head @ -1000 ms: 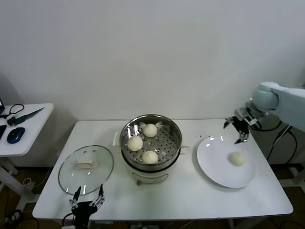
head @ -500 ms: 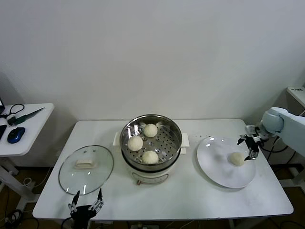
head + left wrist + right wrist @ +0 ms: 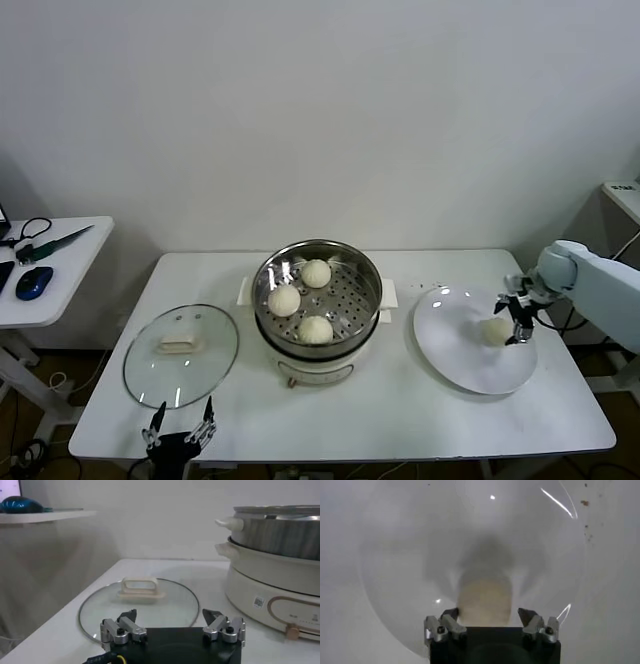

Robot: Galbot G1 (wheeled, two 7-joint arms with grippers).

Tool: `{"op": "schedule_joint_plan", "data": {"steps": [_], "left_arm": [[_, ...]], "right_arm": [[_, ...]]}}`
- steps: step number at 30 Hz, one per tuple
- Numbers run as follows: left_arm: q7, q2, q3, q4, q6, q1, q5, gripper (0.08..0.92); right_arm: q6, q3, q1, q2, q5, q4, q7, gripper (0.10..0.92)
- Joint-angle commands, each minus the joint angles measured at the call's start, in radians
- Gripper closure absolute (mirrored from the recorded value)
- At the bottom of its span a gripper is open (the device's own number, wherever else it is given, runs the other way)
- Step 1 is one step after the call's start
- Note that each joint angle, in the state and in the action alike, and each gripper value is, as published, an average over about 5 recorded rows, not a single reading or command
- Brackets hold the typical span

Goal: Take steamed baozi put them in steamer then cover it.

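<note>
Right gripper (image 3: 512,322) straddling smooth cream-white domed baozi (image 3: 495,331) on flat white plate (image 3: 455,350) near desk's right edge, fingers apart, not clamping. Three buns sitting in shiny perforated steel steamer (image 3: 350,297). Left gripper (image 3: 181,428) idling open at front edge.

baozi (image 3: 485,600): blurred, near side hidden | steamer (image 3: 280,570): possibly half cropped

You are not getting any readable words, brand names or numbers in these views. The only marking showing is a small square code label (image 3: 258,601) sitting on the cream base of the steamer (image 3: 280,587), and its pattern is coming through too small to read.
</note>
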Motion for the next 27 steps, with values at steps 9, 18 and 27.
{"op": "schedule_joint_plan", "data": {"steps": [9,18,27], "left_arm": [[-0.001,0.001,0.003,-0.005,-0.001,0.003,0.004,0.177],[-0.002,0.002,0.009,-0.012,-0.004,0.005,0.009,0.177],[-0.001,0.005,0.019,-0.025,0.000,0.004,0.015,0.177]], "right_arm": [[0.015,-0.115,0.155,-0.027,0.117,0.083,-0.056,0.361],[-0.078,-0.564,0.764,0.028,0.508,0.400,-0.054,0.372],[-0.358,-0.625,0.984,0.224,0.861,0.755,0.151,0.372]]}}
